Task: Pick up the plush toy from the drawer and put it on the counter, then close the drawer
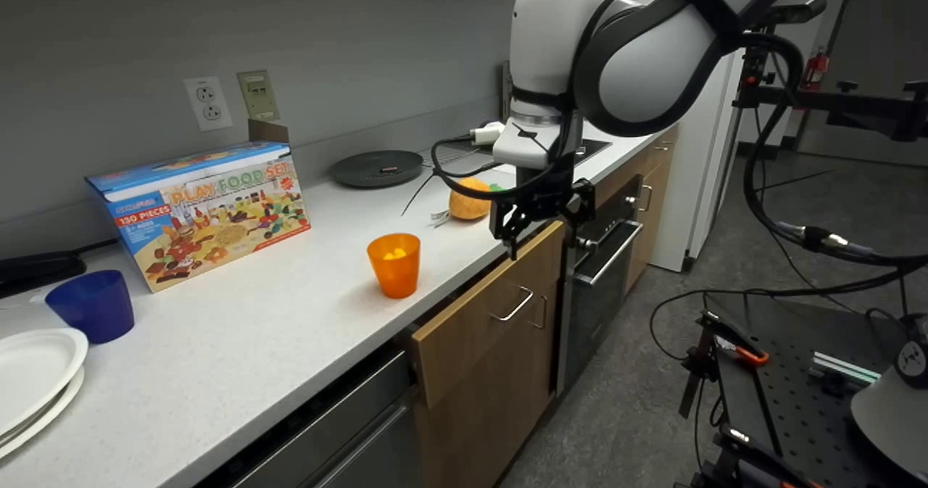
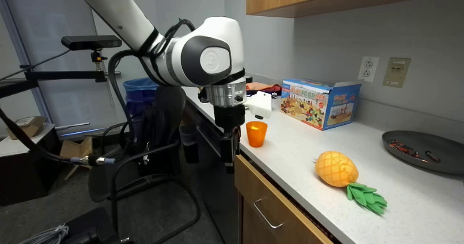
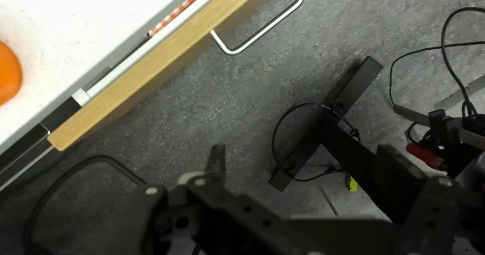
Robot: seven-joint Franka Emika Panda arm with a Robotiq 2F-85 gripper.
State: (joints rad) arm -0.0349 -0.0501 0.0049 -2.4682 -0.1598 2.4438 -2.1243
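The plush toy, an orange-yellow pineapple with green leaves, lies on its side on the white counter [image 1: 290, 328] in both exterior views [image 1: 468, 201] [image 2: 336, 169]. It is out of the wrist view. The drawer [image 1: 478, 303] has a tan wood front and a metal handle. It stands slightly open, with a narrow gap to the counter edge, also in the wrist view [image 3: 163, 65]. My gripper [image 1: 547, 240] is open and empty. It points down on the room side of the drawer front, apart from it, and shows over the floor in the wrist view [image 3: 305, 156].
An orange cup [image 2: 256, 134] with something yellow inside stands near the counter edge. A play food box [image 1: 210, 212], a dark pan [image 1: 377, 168], a blue cup [image 1: 93, 305] and white plates [image 1: 36, 372] are on the counter. An oven [image 1: 602, 278] adjoins the drawer cabinet.
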